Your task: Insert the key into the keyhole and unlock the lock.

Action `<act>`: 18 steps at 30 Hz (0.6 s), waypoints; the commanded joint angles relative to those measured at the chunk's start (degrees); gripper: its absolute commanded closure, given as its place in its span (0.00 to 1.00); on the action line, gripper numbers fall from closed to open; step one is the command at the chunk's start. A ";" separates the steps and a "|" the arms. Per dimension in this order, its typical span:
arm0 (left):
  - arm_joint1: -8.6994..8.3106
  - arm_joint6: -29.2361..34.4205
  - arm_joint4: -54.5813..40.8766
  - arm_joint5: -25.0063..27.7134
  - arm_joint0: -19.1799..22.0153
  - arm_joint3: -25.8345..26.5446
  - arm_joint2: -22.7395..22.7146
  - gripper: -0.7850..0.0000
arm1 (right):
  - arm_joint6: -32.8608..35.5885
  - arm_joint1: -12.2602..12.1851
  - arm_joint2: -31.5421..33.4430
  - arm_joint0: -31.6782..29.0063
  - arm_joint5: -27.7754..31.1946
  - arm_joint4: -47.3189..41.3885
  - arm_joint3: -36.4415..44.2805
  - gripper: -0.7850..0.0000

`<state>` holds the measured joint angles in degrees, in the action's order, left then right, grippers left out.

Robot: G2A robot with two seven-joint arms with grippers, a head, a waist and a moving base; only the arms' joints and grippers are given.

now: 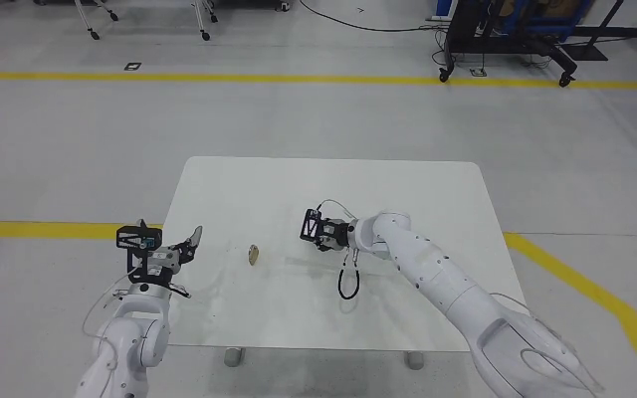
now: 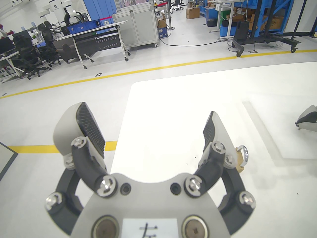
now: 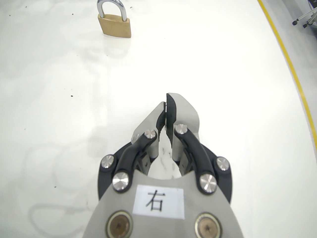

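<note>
Lock: You are looking at a brass lock [image 3: 115, 27] resting on the white tabletop [image 1: 418, 189], with both ends of its steel shackle [image 3: 111, 3] seated in the body.
Lock's place: In the top view the lock [image 1: 254, 255] sits left of the tabletop's middle, between the two arms and touching neither.
Right jaws: Your right jaws are pressed together, dark pads [image 3: 171, 115] meeting face to face, and they point toward the lock from near the tabletop's middle. They stand clearly apart from the lock. You cannot tell whether anything thin is pinched in the seam between the pads.
Left jaws: Your left jaws are spread wide at the tabletop's left edge, with the ribbed pads [image 2: 89, 125] angled outward.
Left wrist view: The lock [image 2: 241, 158] shows from behind one finger of the left jaws, with part of its body hidden. The pale tip of the other arm [image 2: 308, 120] shows farther off.
Cable: A black cable [image 1: 348, 284] hangs in a loop from the right arm, above the tabletop's near half.
Surface: Small dark specks [image 3: 71, 96] dot the glossy tabletop around the lock and in front of the right jaws.
Floor: A yellow line [image 1: 299, 78] runs across the grey floor beyond the tabletop's far edge.
</note>
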<state>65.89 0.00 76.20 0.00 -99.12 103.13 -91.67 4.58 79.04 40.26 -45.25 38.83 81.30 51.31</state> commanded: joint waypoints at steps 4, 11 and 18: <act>0.00 0.00 0.00 0.00 0.00 0.00 0.00 0.00 | -0.21 -0.19 0.44 -0.27 -0.01 -0.08 0.65 1.00; 0.00 0.00 0.00 0.00 0.00 0.00 0.00 0.00 | -0.21 -0.19 0.44 -0.27 -0.01 -0.08 0.65 1.00; -0.18 5.21 3.16 5.82 2.69 5.06 2.41 0.00 | -0.87 -0.30 0.51 -1.46 -0.43 0.26 0.72 1.00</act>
<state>65.73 3.64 78.68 4.78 -97.10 107.09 -89.85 4.17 78.76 40.68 -46.65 38.34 81.54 52.05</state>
